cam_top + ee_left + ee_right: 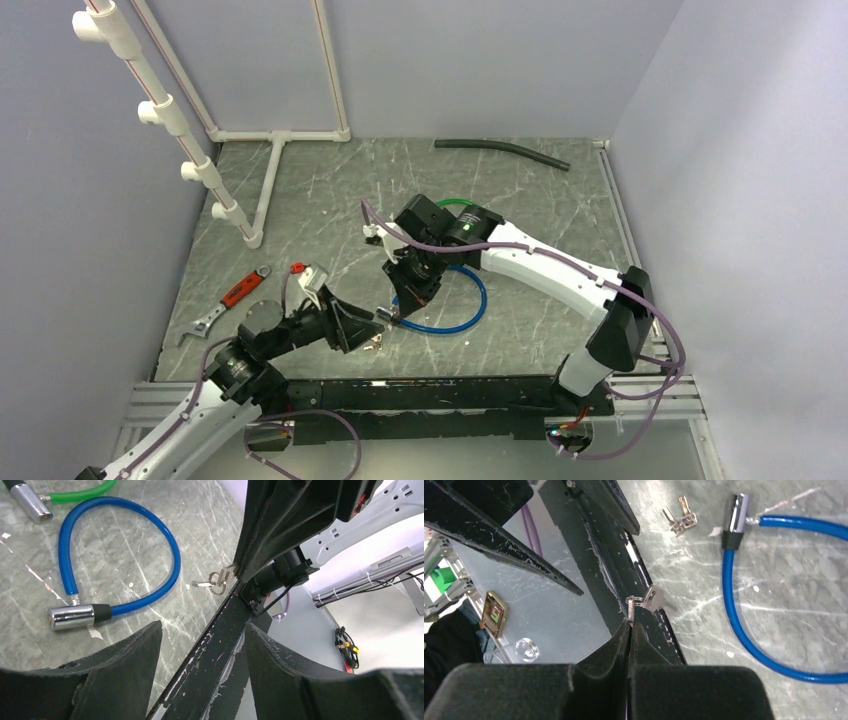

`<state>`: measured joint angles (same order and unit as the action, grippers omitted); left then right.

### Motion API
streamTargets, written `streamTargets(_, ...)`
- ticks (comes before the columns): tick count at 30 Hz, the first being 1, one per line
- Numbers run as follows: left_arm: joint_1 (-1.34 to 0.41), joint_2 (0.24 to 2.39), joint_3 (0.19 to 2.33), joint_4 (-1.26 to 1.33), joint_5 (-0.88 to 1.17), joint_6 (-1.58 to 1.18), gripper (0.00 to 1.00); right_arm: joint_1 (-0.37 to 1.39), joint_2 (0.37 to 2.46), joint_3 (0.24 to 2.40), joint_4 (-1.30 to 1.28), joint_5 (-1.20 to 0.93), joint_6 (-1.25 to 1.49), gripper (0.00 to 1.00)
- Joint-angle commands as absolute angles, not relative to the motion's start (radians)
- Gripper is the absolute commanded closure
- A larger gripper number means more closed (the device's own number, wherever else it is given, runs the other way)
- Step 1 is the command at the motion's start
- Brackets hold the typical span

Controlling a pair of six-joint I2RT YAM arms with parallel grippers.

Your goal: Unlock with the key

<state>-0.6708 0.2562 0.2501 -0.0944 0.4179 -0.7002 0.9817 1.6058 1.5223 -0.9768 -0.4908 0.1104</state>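
Note:
My right gripper (393, 315) (630, 624) is shut on a small silver key on a ring (644, 600), held well above the table's near edge; the key also shows in the left wrist view (218, 581). A blue cable lock (462, 305) lies looped on the table, its silver cylinder end (737, 511) (70, 617) a short way from the key. My left gripper (372, 332) (202, 630) is open and empty beside the right gripper. A second bunch of keys (680, 518) lies loose on the table near the lock's cylinder.
A green cable lock (75, 494) with a silver cylinder lies beyond the blue one. A red-handled wrench (230, 300) lies at the left. A white pipe frame (270, 180) and a black hose (500, 152) are at the back. The black front rail (450, 385) runs under both grippers.

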Motion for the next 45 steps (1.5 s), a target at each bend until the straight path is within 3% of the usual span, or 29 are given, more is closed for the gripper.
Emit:
streamTargets(1,-0.669,0.227,0.217,0.108,0.479,-0.702,0.35,0.993,1.552,1.527,-1.033,-0.448,0.153,1.00)
streamTargets(22,-0.669,0.488,0.201,0.456,0.708,-0.726,0.56,1.042,1.583,1.556,-1.015,-0.543,0.083,1.00)
streamTargets(40,-0.669,0.499,0.211,0.437,0.768,-0.735,0.67,1.042,1.571,1.572,-0.996,-0.558,0.067,1.00)
streamTargets(45,-0.669,0.500,0.210,0.407,0.754,-0.729,0.65,1.042,1.569,1.580,-0.998,-0.562,0.066,1.00)
